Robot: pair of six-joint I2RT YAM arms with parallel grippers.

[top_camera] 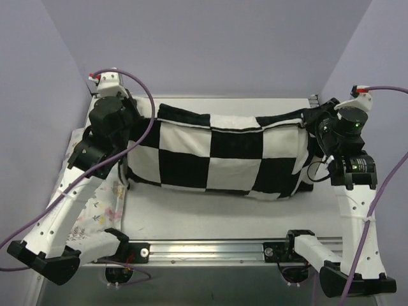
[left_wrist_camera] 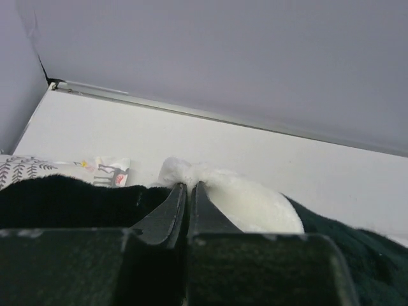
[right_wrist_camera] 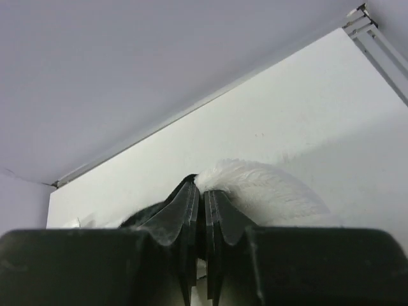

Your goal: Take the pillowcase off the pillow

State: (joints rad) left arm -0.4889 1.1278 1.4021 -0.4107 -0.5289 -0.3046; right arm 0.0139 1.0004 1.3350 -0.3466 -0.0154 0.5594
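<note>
The pillowcase [top_camera: 220,156], with big black and white checks, hangs stretched above the table between the two arms. It looks empty. My left gripper [top_camera: 145,120] is at its far left corner. In the left wrist view the left gripper [left_wrist_camera: 188,185] is shut on a white plush fold of the pillowcase [left_wrist_camera: 248,201]. My right gripper [top_camera: 310,122] is at the far right corner. In the right wrist view the right gripper [right_wrist_camera: 204,190] is shut on a white fold of the pillowcase [right_wrist_camera: 268,191].
A pale floral-print pillow [top_camera: 95,207] lies at the left edge under my left arm, and it also shows in the left wrist view [left_wrist_camera: 35,167]. Lavender walls enclose the white table [top_camera: 204,210]. A metal rail [top_camera: 210,247] runs along the near edge.
</note>
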